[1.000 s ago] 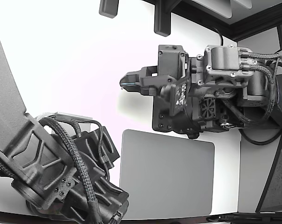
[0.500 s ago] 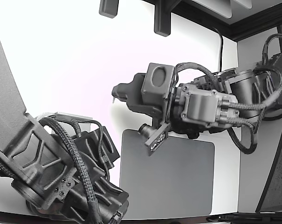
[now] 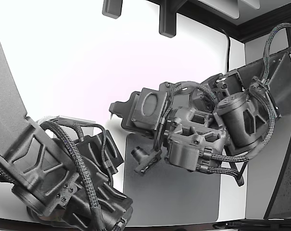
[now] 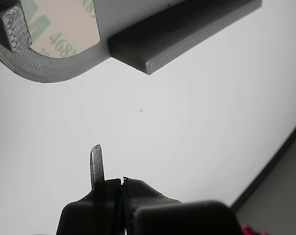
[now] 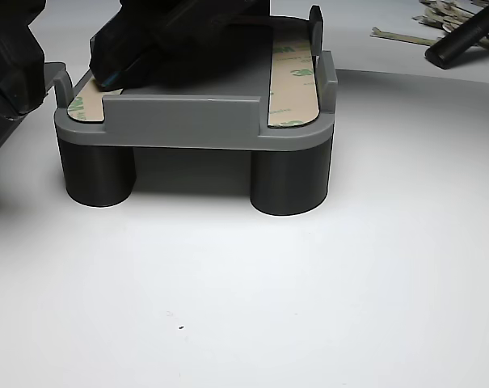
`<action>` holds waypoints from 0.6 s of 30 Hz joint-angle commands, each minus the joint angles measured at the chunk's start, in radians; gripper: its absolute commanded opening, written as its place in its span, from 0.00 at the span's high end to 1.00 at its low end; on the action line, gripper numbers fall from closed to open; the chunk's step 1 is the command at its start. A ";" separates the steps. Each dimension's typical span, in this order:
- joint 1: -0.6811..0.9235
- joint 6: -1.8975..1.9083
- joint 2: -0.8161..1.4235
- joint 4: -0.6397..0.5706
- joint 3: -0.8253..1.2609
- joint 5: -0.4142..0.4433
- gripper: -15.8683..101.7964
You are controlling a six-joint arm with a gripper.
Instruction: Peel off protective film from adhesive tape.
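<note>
A grey fixture point(image 5: 196, 121) stands on round legs on the white table. Two strips of adhesive tape lie on it, their pale protective film printed in green: one strip point(image 5: 292, 77) on the other view's right, one point(image 5: 81, 105) at its left, mostly covered by a dark arm part point(image 5: 171, 36). The wrist view catches a fixture corner point(image 4: 59, 66) with filmed tape point(image 4: 64, 24). My gripper point(image 4: 108, 171) is shut, empty, and a thin pointed fingertip point(image 4: 95, 156) sticks out. It hovers over bare table, apart from the fixture. In the exterior view my gripper point(image 3: 112, 110) points left.
A second dark arm point(image 3: 63, 173) fills the exterior view's lower left. A grey mat point(image 3: 183, 197) lies under my arm. Loose film strips point(image 5: 402, 34) and a dark rod point(image 5: 462, 36) lie behind the fixture. A dark raised bar point(image 4: 182, 29) sits beside the fixture corner.
My arm has rolled its wrist and swung down and left in the exterior view, carrying the gripper tip lower and closer to the second arm.
</note>
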 commanded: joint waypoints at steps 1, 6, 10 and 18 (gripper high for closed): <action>0.008 -0.008 0.014 -0.018 -0.009 0.025 0.96; 0.015 -0.018 0.006 -0.055 0.025 0.046 0.96; 0.015 -0.038 -0.002 -0.087 0.031 0.037 0.96; 0.015 -0.057 -0.043 -0.130 0.011 0.028 0.96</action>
